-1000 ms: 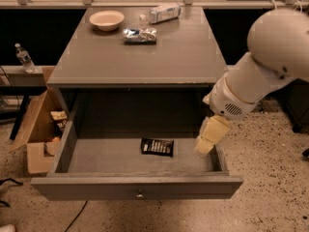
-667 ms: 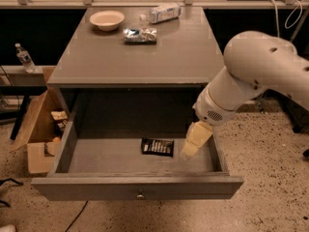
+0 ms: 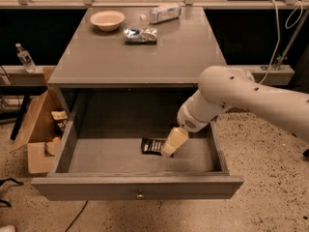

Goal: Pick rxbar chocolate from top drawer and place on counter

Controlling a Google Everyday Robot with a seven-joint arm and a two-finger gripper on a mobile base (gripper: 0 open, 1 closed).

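gripper [image 3: 170, 150] touching rxbar chocolate [image 3: 151, 146], right end

The gripper [image 3: 170, 150], down inside the top drawer [image 3: 111, 157], covers the rxbar chocolate [image 3: 151, 145]'s right end.

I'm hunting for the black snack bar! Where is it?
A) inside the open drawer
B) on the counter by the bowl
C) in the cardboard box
A: the rxbar chocolate lies flat in the top drawer, with the hand at its right end.
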